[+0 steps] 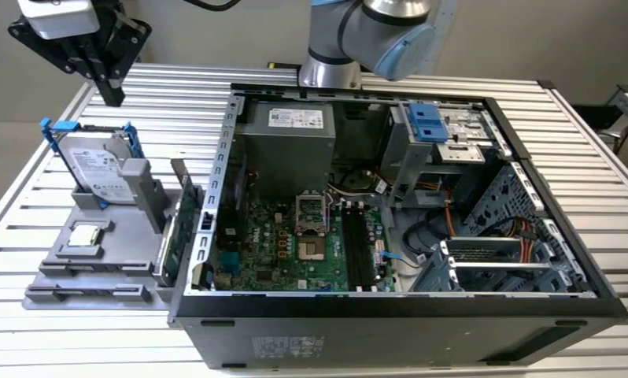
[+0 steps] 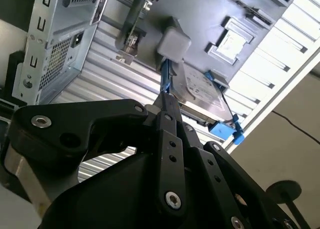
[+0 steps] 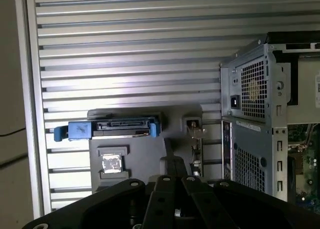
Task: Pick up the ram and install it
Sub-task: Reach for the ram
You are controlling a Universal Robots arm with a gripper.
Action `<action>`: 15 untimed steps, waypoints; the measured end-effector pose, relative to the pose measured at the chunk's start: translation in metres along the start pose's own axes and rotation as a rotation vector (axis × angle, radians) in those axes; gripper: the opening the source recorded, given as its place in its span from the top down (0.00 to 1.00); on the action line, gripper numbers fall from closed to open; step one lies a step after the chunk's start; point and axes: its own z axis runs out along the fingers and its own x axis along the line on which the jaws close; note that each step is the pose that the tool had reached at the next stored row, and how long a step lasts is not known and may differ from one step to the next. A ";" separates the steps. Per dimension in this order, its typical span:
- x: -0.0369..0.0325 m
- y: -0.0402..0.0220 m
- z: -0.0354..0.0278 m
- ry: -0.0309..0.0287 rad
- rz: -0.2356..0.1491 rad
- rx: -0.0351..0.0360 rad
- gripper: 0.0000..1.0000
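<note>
The ram (image 3: 167, 148) stands on edge in the grey holder tray (image 1: 78, 279) outside the computer case; in the second wrist view its thin bluish edge (image 2: 164, 79) runs out from a grey block. My gripper (image 1: 113, 96) hangs high over the table, above and behind the tray at the exterior view's left, apart from the ram. Its black fingers (image 2: 170, 139) meet at the tip (image 2: 167, 103), shut on nothing. The black memory slots (image 1: 356, 248) lie on the green motherboard (image 1: 282, 252) inside the open case.
The tray also carries a hard drive in a blue bracket (image 1: 91, 169), a processor chip (image 1: 84, 236) and a green expansion card (image 1: 185, 211) standing against the case wall (image 1: 222, 157). The arm's base (image 1: 330, 71) stands behind the case. The slatted metal table (image 1: 167, 102) lies below.
</note>
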 end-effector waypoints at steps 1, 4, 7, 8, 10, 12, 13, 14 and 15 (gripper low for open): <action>0.0023 -0.0002 0.0000 0.0000 0.000 -0.0001 1.00; 0.0091 -0.0006 -0.0001 -0.0001 -0.001 -0.0001 1.00; 0.0159 -0.0010 -0.0003 0.0000 -0.001 -0.0001 1.00; 0.0182 -0.0011 -0.0003 0.0000 -0.002 -0.0001 1.00; 0.0225 -0.0013 -0.0004 0.0000 -0.002 -0.0001 1.00; 0.0268 -0.0016 -0.0005 0.0001 -0.003 -0.0001 1.00; 0.0290 -0.0017 -0.0006 0.0001 -0.004 -0.0002 1.00; 0.0315 -0.0018 -0.0006 0.0001 -0.004 -0.0002 1.00; 0.0342 -0.0020 -0.0007 0.0001 -0.005 -0.0002 1.00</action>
